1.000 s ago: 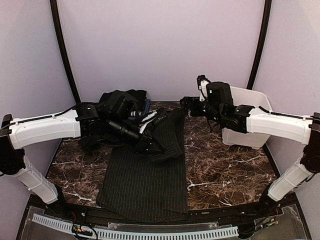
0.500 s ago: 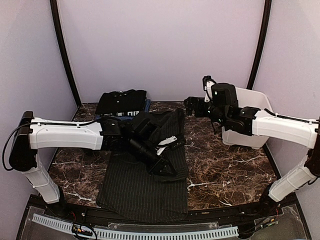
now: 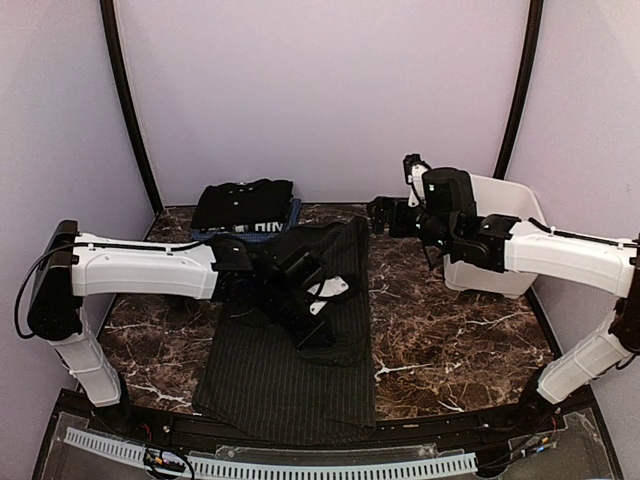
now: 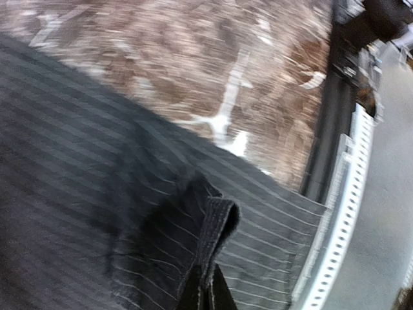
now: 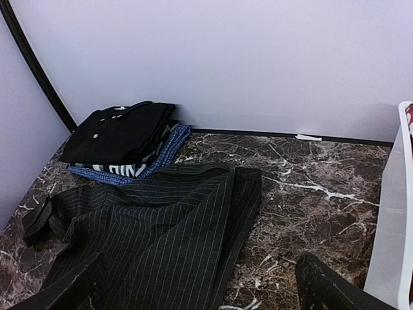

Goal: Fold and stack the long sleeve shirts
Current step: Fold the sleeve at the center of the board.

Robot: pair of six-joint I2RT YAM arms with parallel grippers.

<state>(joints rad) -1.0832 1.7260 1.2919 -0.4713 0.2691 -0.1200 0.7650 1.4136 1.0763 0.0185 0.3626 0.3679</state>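
Observation:
The black pinstriped shirt (image 3: 290, 385) lies spread down the middle of the table, its upper part bunched. My left gripper (image 3: 316, 336) is over its middle and is shut on a stitched edge of that shirt (image 4: 216, 223), held up above the cloth below. The plain black shirt (image 3: 245, 202) lies folded on the blue shirt with white lettering (image 3: 262, 229) at the back left. Both show in the right wrist view, black (image 5: 119, 132) on blue (image 5: 126, 171). My right gripper (image 3: 380, 213) is open and empty above the pinstriped shirt's far right corner (image 5: 245, 187).
A white plastic basket (image 3: 508, 196) stands at the back right, beside my right arm; its wall shows in the right wrist view (image 5: 390, 219). Bare marble table (image 3: 450, 330) lies right of the shirt. A perforated white rail (image 3: 300, 466) runs along the near edge.
My left gripper came down over the middle of the shirt, bringing pinstriped cloth with it. The folded stack is now uncovered. The right gripper barely moved.

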